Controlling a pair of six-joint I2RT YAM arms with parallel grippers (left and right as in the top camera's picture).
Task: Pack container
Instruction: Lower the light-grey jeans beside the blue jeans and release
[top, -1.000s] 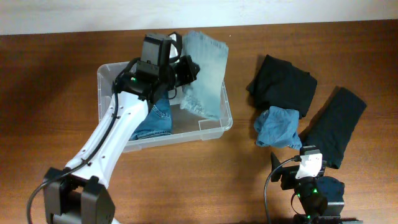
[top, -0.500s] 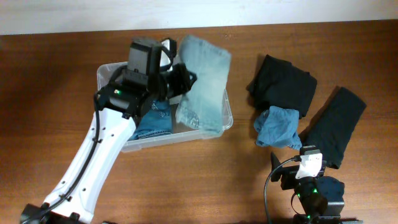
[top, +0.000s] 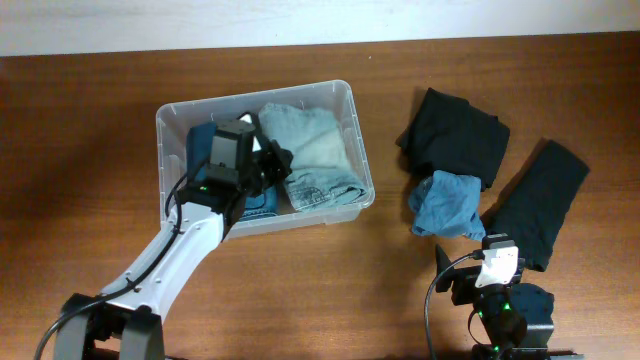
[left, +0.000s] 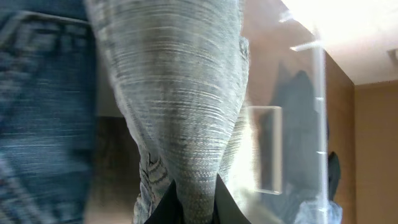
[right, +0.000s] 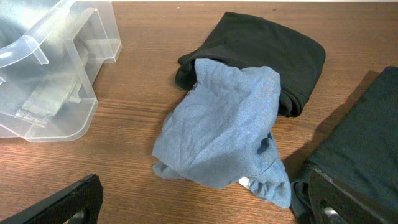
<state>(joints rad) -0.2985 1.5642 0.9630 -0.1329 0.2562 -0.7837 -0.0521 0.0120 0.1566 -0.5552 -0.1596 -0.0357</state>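
Observation:
The container (top: 170, 122) is a clear plastic bin at the table's centre left; its corner also shows in the right wrist view (right: 56, 56). Inside lie dark blue jeans (top: 262, 204) on the left and light blue jeans (top: 312, 150) on the right. My left gripper (top: 275, 165) is down inside the bin, shut on the light jeans; the cloth (left: 180, 93) is pinched between its fingers (left: 194, 205). My right gripper (right: 205, 208) is open and empty near the table's front edge, close to a crumpled blue cloth (right: 227, 130).
Right of the bin lie a folded black garment (top: 455, 135), the blue cloth (top: 448, 205) and a long black garment (top: 540, 200). The black garments also show in the right wrist view (right: 267, 50) (right: 364, 143).
My left gripper has lowered the light jeans from above the bin's rim down into the bin's right side. The right arm has not moved.

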